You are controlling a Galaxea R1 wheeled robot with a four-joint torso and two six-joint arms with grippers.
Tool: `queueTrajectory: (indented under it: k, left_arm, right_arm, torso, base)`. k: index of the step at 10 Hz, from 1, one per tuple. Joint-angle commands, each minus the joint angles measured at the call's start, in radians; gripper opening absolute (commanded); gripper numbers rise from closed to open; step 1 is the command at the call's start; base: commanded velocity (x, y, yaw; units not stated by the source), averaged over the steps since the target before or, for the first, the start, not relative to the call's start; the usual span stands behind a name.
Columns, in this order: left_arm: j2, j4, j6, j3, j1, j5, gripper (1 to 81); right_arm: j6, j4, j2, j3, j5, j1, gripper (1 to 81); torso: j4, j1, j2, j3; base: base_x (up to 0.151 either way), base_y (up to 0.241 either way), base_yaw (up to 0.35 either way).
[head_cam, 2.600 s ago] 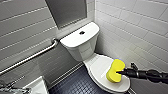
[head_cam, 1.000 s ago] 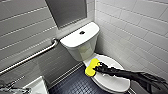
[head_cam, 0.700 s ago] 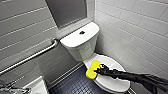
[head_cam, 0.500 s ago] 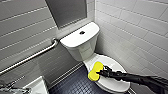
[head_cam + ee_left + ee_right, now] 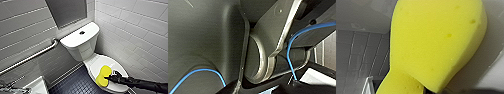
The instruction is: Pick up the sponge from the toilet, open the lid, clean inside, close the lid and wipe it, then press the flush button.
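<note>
The white toilet [image 5: 80, 45] stands in the corner with its lid [image 5: 96, 62] down. The yellow sponge [image 5: 103, 74] lies pressed flat on the lid's front part. My right gripper [image 5: 109, 79] reaches in from the right on a black arm and is shut on the sponge's pinched waist. In the right wrist view the sponge [image 5: 436, 45] shows large against the glossy white lid [image 5: 358, 17]. The small dark flush button [image 5: 82, 32] sits in the middle of the tank top. The left wrist view shows my own dark body panels and a blue cable.
A metal grab bar [image 5: 32, 56] runs along the tiled wall left of the tank. A white sink corner [image 5: 37, 86] shows at the lower left. Dark small-tiled floor [image 5: 72, 82] lies between the sink and the bowl. White wall tiles [image 5: 140, 32] close in on the right.
The right gripper has slid the sponge across the lid from its right side toward the left, then a little back toward the front. The toilet and lid have not moved.
</note>
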Motion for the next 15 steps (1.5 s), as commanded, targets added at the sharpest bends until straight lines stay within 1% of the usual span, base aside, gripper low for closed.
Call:
queueTrajectory:
  k: [1, 2, 4, 6, 9, 12, 14, 15]
  left_arm:
    - [-0.016, 0.005, 0.004, 0.017, 0.021, 0.072, 81.1]
    - [-0.016, 0.005, 0.004, 0.017, 0.021, 0.070, 81.1]
    - [-0.014, 0.005, 0.004, 0.014, 0.021, 0.070, 81.1]
    - [-0.013, 0.005, 0.005, 0.013, 0.019, 0.070, 81.1]
    - [-0.014, 0.006, 0.005, 0.013, 0.019, 0.069, 81.1]
    - [-0.014, 0.006, 0.005, 0.013, 0.019, 0.070, 81.1]
    - [-0.014, 0.006, 0.005, 0.013, 0.019, 0.070, 81.1]
    - [-0.016, 0.005, 0.005, 0.011, 0.019, 0.070, 81.1]
  right_arm:
    - [0.004, -0.009, -0.117, 0.078, -0.063, -0.003, 1.0]
    - [0.004, -0.011, -0.160, 0.107, -0.040, -0.028, 1.0]
    - [0.004, -0.009, -0.246, 0.165, -0.030, -0.072, 1.0]
    - [0.004, -0.009, -0.335, 0.200, 0.040, -0.129, 1.0]
    - [0.004, -0.006, -0.488, 0.272, 0.105, -0.192, 1.0]
    - [0.006, -0.004, -0.596, 0.305, 0.201, -0.287, 1.0]
    - [0.009, -0.003, -0.642, 0.286, 0.262, -0.403, 1.0]
    - [0.009, -0.003, -0.641, 0.251, 0.313, -0.495, 1.0]
  torso:
    - [0.000, 0.000, 0.000, 0.000]
    - [0.000, 0.000, 0.000, 0.000]
    - [0.000, 0.000, 0.000, 0.000]
    - [0.000, 0.000, 0.000, 0.000]
    - [0.000, 0.000, 0.000, 0.000]
    - [0.000, 0.000, 0.000, 0.000]
    - [0.000, 0.000, 0.000, 0.000]
    - [0.000, 0.000, 0.000, 0.000]
  base:
    - [0.000, 0.000, 0.000]
    - [0.000, 0.000, 0.000]
    - [0.000, 0.000, 0.000]
    - [0.000, 0.000, 0.000]
    - [0.000, 0.000, 0.000]
    - [0.000, 0.000, 0.000]
    - [0.000, 0.000, 0.000]
    - [0.000, 0.000, 0.000]
